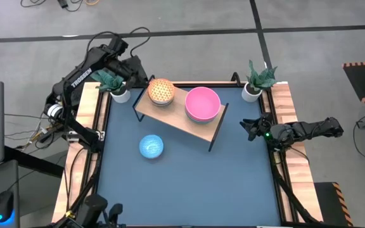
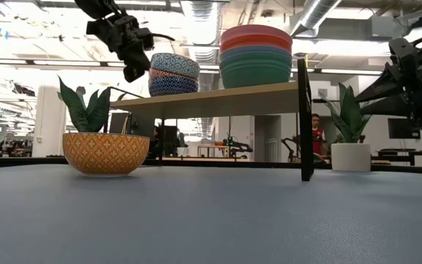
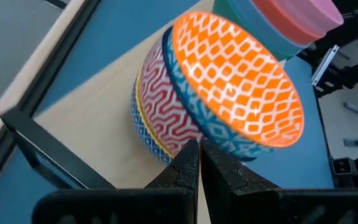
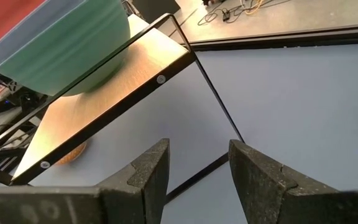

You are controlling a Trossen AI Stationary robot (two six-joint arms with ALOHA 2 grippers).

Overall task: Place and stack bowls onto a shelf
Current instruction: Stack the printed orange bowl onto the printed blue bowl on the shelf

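While closed, left claw (image 3: 199, 163) nearly touches patterned bowls (image 3: 222, 93).

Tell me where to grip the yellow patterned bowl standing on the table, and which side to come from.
Take the yellow patterned bowl by its rim, coming straight down from above, one finger inside the wall and one outside. It stands upright, open side up, on the table, alone in front of the shelf; its body is probably too wide to span.

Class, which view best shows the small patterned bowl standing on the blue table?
Low view: the small round yellow-patterned bowl shows its whole side, unobstructed. The high view shows only its light blue inside; the right wrist view, a sliver beneath the wooden shelf; the left wrist view, nothing.
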